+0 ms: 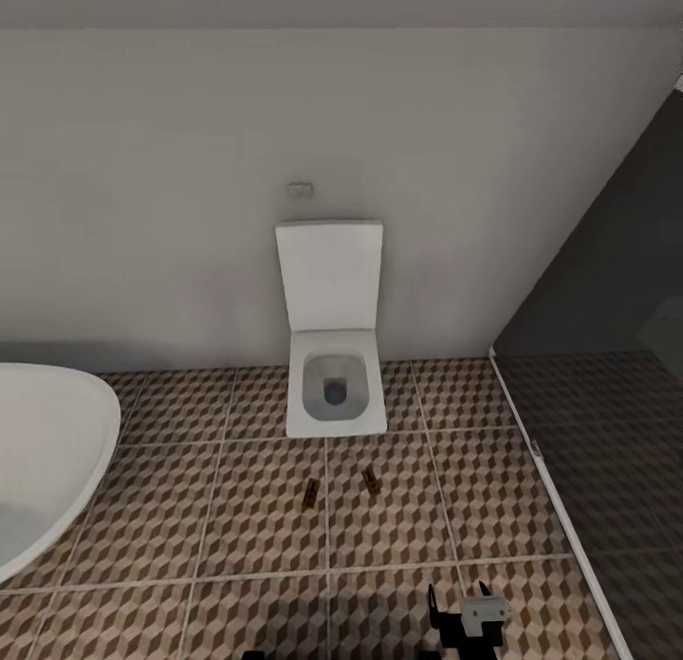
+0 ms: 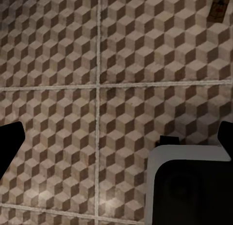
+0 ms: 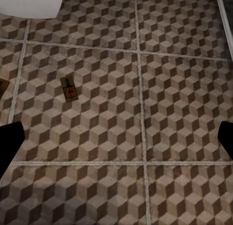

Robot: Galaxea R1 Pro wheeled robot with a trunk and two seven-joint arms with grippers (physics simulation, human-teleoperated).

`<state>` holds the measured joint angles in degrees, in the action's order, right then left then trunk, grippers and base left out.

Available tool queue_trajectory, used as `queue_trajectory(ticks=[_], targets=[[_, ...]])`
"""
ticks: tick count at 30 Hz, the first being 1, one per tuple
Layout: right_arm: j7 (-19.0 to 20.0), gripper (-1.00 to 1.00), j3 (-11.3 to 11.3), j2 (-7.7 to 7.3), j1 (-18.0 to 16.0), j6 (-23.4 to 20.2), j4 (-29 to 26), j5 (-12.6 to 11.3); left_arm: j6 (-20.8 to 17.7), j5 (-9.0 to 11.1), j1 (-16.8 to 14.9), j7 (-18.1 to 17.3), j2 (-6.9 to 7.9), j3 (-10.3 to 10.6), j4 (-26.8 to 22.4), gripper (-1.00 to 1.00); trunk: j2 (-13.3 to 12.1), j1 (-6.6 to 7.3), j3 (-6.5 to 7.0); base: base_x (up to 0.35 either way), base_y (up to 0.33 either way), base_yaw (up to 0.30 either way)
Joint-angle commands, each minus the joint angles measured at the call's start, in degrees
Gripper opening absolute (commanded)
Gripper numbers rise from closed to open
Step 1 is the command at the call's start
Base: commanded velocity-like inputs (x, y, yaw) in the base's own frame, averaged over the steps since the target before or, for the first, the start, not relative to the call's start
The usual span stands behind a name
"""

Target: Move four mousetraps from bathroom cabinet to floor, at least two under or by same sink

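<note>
The right claw [image 1: 471,611] pokes up at the bottom edge of the head view, black with a grey block on it, low over the bathroom floor [image 1: 237,518]; in the right wrist view its two dark fingertips [image 3: 9,142] sit far apart at the two sides of the picture, so it is wide open and holds nothing. The left claw [image 2: 116,147] is open wide too, with dark tips at both sides of the left wrist view and only tiles between them; a pale grey and black block of the robot [image 2: 189,186] covers part of that view.

Out from the claws, two mousetraps lie flat on the cube-pattern tiles in front of the toilet [image 1: 335,394]; the left mousetrap [image 1: 310,492] and the right mousetrap [image 1: 372,482] are near each other but apart, one on each side of a grout line. Each has its long side pointing mostly toward the toilet; the left one leans a bit one way and the right one the other way. In the right wrist view one trap shows black wire and a red spot; they are too small to read any writing.

The toilet stands against the white wall [image 1: 190,167] with its lid up; a small plate [image 1: 301,191] is on the wall above it, too blurry to make out. The white bathtub [image 1: 47,451] is cut off at the left; a dark glass panel [image 1: 607,357] stands at the right over a darker bit of floor.
</note>
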<state>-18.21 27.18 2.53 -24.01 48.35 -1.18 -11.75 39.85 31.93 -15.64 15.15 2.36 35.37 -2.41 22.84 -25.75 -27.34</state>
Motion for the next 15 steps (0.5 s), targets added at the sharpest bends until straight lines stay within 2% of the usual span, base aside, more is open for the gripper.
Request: queue_trajectory(ticks=[1,15], targets=[[-0.2,1.00,0.5,0.02,0.0,0.1,0.0,-0.5,0.0,0.2,0.0,0.4,0.02,0.5,-0.1,1.00,0.1,-0.03,0.02,0.000,0.000,0.000],[-0.2,1.00,0.5,0.02,-0.1,0.2,0.1,-0.5,0.0,0.2,0.0,0.4,0.01,0.5,0.0,1.00,0.1,-0.03,1.32,0.000,0.000,0.000]])
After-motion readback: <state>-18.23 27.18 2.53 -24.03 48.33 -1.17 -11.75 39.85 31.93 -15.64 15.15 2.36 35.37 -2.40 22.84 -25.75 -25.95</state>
